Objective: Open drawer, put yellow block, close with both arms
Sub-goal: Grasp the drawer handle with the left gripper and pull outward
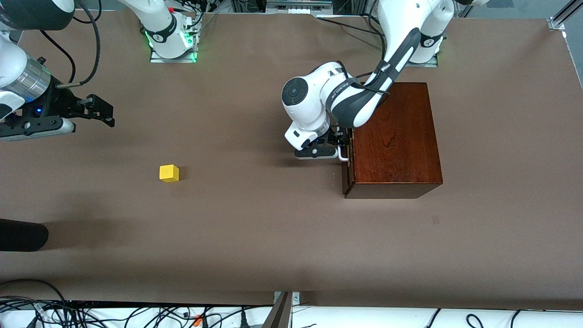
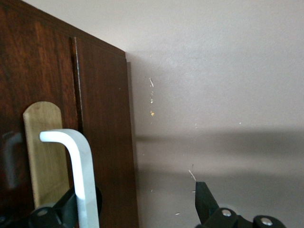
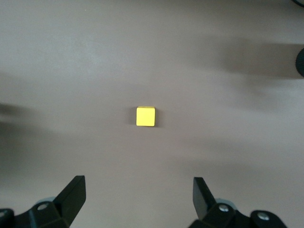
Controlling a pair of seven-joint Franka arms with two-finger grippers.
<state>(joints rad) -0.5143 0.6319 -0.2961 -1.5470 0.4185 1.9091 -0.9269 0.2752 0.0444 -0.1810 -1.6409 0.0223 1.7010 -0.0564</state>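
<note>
While shut, drawer (image 1: 348, 155) edges flush

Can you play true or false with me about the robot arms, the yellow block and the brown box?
1. The yellow block lies on the bare table. True.
2. The drawer is pulled far out. False: it looks shut.
3. The left gripper is at the white handle, fingers open. True.
4. The right gripper holds the block. False: it is open and empty.
5. The block sits on top of the box. False: it is well apart from it.
</note>
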